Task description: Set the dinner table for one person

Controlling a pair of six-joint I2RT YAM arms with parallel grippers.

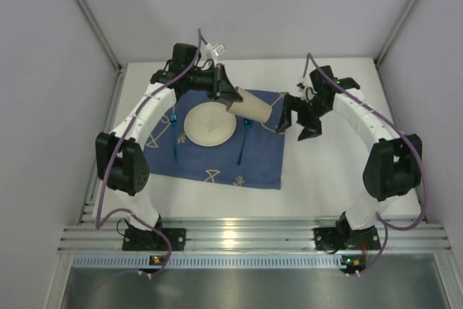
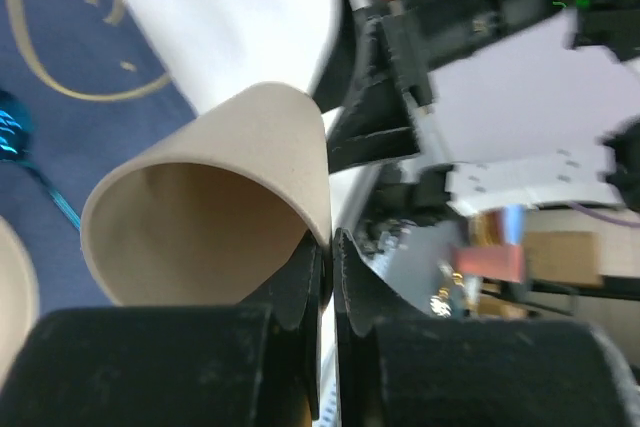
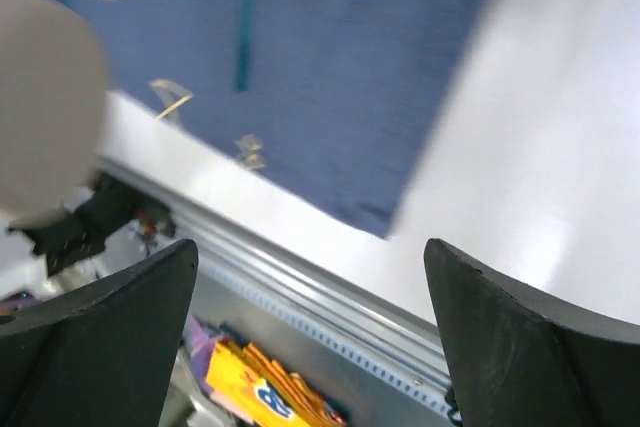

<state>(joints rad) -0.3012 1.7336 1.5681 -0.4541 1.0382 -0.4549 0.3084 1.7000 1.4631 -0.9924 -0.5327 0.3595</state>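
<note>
Left jaws were clamped tight on the wall of the beige cup (image 2: 210,207) at its rim, one finger inside the mouth and one outside, no gap showing. The cup lay on its side in that grip, open mouth facing the left wrist camera. From above, it stuck out to the right of the jaws in the centre of the frame, lifted over the upper right part of the dark blue mat (image 1: 217,161), its near end right by the upper right edge of the plate (image 1: 208,124).

Right jaws stood spread wide with nothing between them. In the overhead view they sat just right of the cup's far end, not touching it.

The round pale plate sat on the mat, with a blue-handled utensil (image 1: 174,139) to its left and another blue-handled utensil (image 1: 243,141) to its right, both on the cloth. What kind of utensil each was, I could not tell.

The white bench (image 1: 325,171) filled the middle of the overhead frame under the mat and both arms, its ribbed rail (image 1: 253,236) running along the bottom edge where the arm bases were bolted.
</note>
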